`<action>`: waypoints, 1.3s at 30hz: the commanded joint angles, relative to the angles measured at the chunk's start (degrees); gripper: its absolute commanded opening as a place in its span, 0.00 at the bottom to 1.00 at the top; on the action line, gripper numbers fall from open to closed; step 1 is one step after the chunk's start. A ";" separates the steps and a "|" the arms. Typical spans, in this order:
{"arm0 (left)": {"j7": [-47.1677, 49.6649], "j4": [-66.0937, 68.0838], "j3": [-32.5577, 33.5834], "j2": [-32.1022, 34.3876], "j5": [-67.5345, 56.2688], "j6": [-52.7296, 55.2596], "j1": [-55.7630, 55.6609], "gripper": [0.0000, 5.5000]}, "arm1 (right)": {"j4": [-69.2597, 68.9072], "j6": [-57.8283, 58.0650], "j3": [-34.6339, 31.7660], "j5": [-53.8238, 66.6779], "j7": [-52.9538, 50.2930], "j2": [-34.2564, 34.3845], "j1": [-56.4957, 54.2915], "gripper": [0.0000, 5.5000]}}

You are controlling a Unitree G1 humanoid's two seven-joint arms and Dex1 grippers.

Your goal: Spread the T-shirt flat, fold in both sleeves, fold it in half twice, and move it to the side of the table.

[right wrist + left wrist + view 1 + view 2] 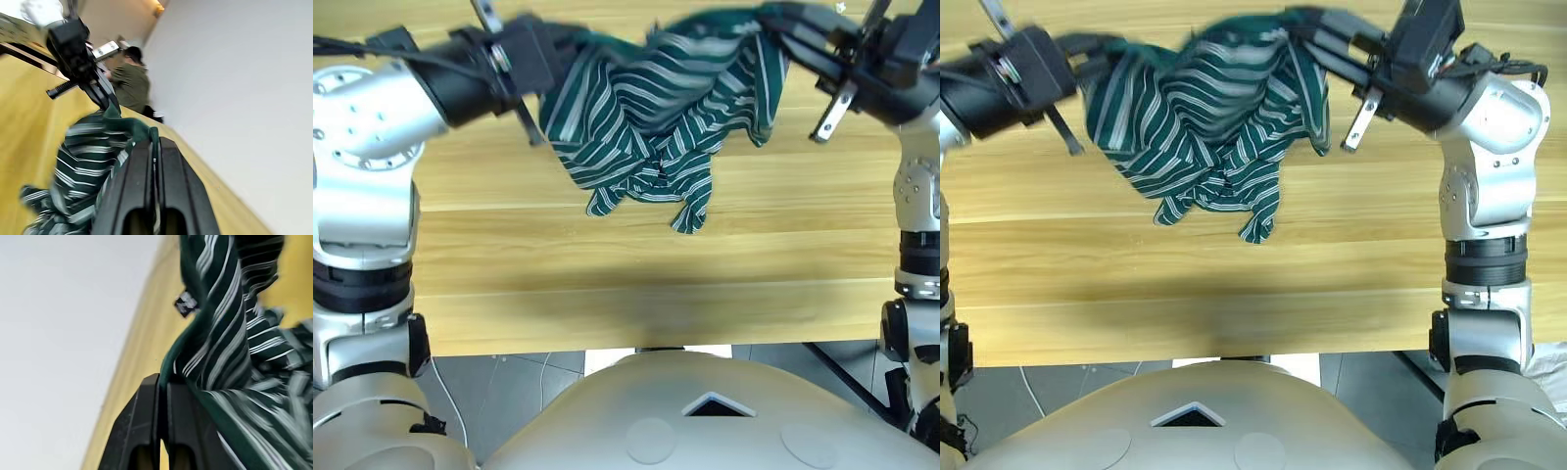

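T-shirt (646, 127), a striped bunch above the table (607, 259), its edges tight in left pincer (160, 382) and right pincer (154, 142).

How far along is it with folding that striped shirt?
Barely started. Nothing is folded yet: the T-shirt hangs bunched over the wooden table. In hand: the left gripper and right gripper each pinch an upper edge, holding it up between them. To do: spreading it flat, both sleeves, two half folds, moving it aside.
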 commanded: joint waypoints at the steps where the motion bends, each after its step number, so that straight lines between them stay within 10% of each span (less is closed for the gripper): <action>1: -10.53 -13.47 1.52 7.30 -10.83 1.38 15.97 0.00 | -17.29 11.80 -1.24 12.64 11.23 -10.65 14.54 0.00; 10: -17.34 -23.13 9.72 13.61 -37.68 12.80 22.02 0.00 | -24.86 28.43 -2.89 24.64 18.03 -16.78 19.62 0.00; 16: -13.01 12.98 -11.52 4.00 -4.36 3.45 -14.40 0.00 | 5.44 15.04 4.76 -4.13 7.94 -3.35 -6.20 0.00; 21: 30.79 78.51 -25.97 -12.29 30.33 -12.51 -64.56 0.00 | 60.63 -8.55 15.57 -42.77 -39.90 1.49 -52.15 0.00; 25: 46.77 89.51 -28.01 -11.97 36.35 -14.90 -81.21 0.00 | 67.30 -11.27 21.32 -55.88 -62.32 -1.41 -66.62 0.00; 39: 46.16 105.72 -36.88 -12.55 46.31 -31.96 -79.70 0.00 | 79.04 -28.21 23.12 -62.41 -66.64 2.58 -65.36 0.00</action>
